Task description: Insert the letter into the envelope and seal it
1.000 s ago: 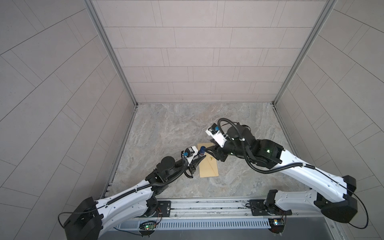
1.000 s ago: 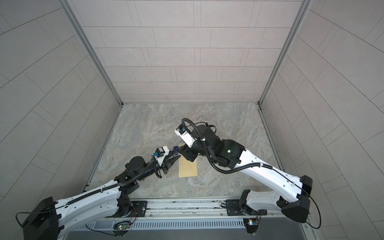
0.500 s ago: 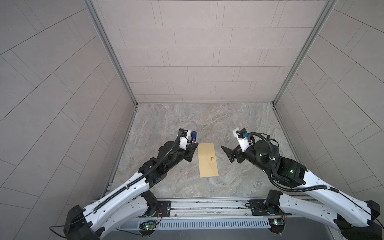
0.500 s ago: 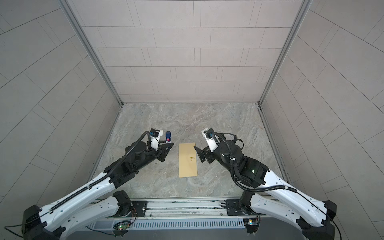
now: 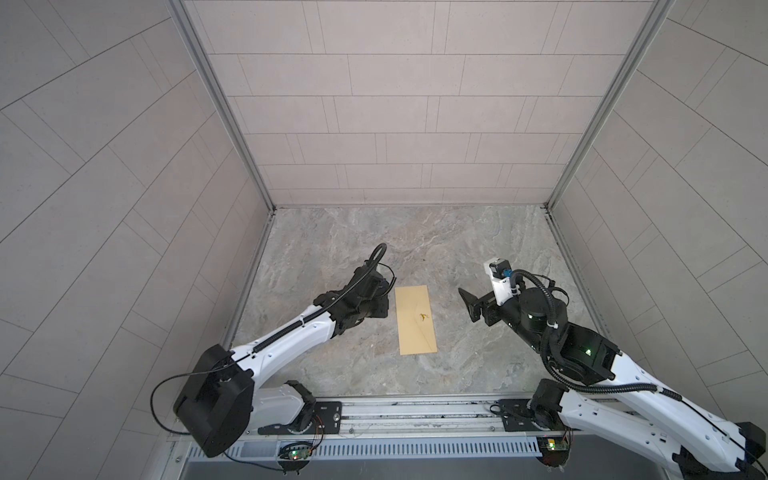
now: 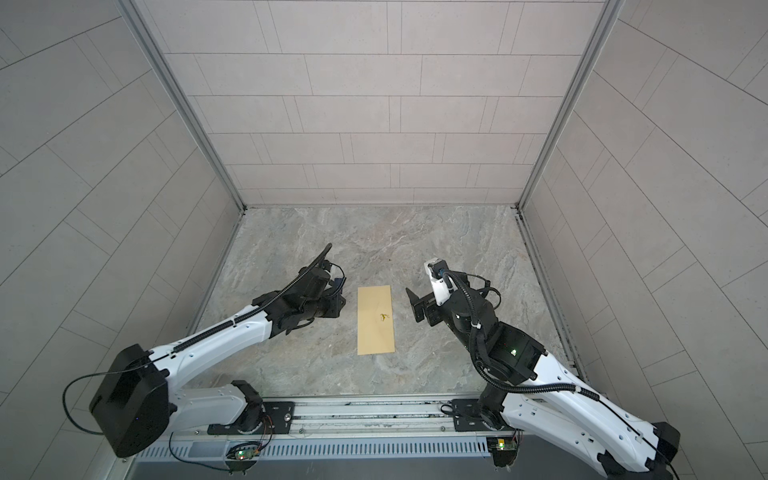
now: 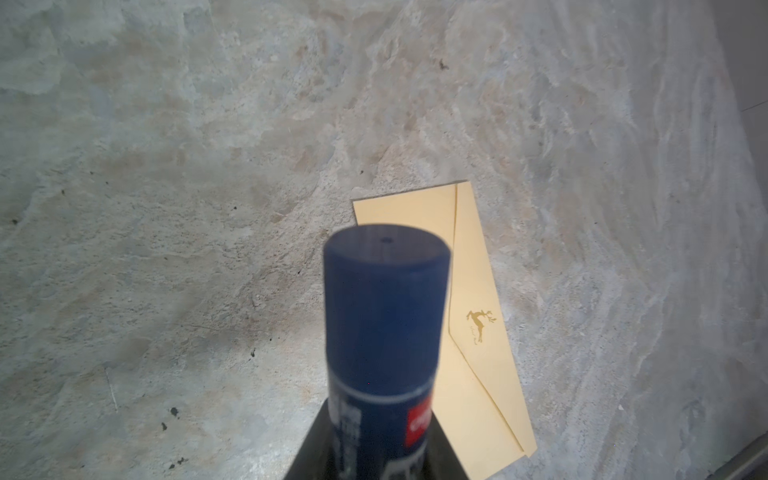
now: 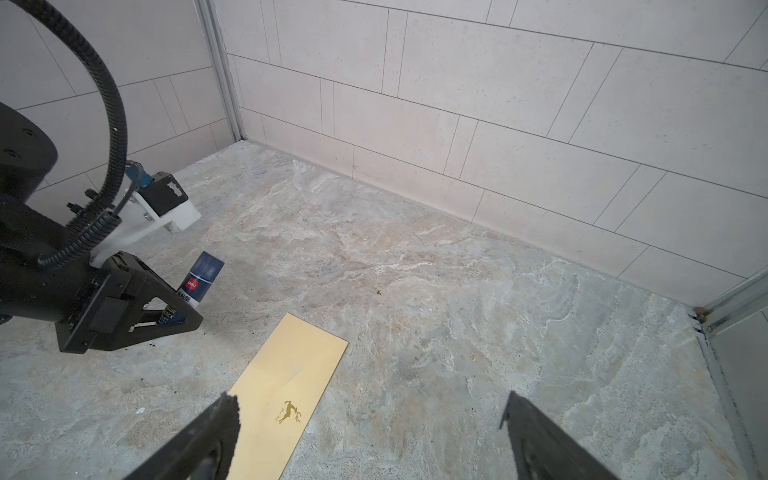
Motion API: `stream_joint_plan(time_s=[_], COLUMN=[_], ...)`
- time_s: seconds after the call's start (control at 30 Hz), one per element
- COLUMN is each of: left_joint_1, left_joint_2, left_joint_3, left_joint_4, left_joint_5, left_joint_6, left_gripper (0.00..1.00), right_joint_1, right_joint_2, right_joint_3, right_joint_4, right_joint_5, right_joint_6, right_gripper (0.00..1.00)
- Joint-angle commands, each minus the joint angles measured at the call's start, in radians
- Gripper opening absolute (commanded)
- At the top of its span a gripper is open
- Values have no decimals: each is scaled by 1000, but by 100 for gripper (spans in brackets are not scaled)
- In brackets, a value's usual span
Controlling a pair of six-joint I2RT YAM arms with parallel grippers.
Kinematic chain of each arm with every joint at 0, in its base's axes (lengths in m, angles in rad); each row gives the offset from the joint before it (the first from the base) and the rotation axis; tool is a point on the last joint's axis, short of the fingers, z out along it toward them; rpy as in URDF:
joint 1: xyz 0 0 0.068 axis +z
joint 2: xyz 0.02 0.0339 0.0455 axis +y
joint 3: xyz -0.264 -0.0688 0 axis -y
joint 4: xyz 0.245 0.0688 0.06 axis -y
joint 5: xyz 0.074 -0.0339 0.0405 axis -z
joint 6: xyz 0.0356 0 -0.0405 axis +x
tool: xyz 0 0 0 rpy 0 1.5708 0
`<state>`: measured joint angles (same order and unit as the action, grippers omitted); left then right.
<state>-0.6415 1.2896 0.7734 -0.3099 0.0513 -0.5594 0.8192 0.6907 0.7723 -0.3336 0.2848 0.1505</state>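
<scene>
The mustard-tan envelope [image 5: 417,320] [image 6: 375,320] lies flat in the middle of the stone table, flap folded down, with a small gold deer mark on top [image 8: 286,390] [image 7: 478,332]. The letter shows in no view. My left gripper [image 5: 376,297] [image 8: 187,309] hovers just left of the envelope's far end, shut on a blue glue stick [image 7: 384,324] [image 8: 199,280] with its cap on. My right gripper [image 5: 469,305] [image 8: 368,415] stands wide open to the right of the envelope, with nothing between its fingers [image 8: 216,432].
Tiled walls close the table in at the back [image 5: 386,178] and on both sides. The metal rail [image 5: 415,411] carrying both arm bases runs along the front edge. A few dark specks [image 7: 172,413] lie on the stone left of the envelope.
Both grippers were together over the envelope's far end; they have pulled apart to either side. The right gripper has opened wide. The left one has kept the glue stick.
</scene>
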Motion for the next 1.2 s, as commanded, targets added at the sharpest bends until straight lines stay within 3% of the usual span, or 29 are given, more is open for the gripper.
stream_joint_plan(time_s=[0.0,0.43,0.7,1.17], left_joint_1=[8,8,8,8], left_joint_2=[58,245,312,322], left_joint_3=[35,53,55,30], left_joint_4=[-46,-51,-50,-5], left_joint_5=[-2,-4,-4,20], left_joint_6=[-43,-84,-94,-115], left_gripper=[0,0,11,51], right_joint_1=[-15,-72,-104,-130], right_joint_2=[-18,-18,-14,-6], right_joint_3=[-9,-34,-41,-41], right_joint_4=[16,21,27,28], right_joint_5=[12,-23,-55,-84], right_joint_6=[15,35,46,55], right_gripper=[100,99,99,99])
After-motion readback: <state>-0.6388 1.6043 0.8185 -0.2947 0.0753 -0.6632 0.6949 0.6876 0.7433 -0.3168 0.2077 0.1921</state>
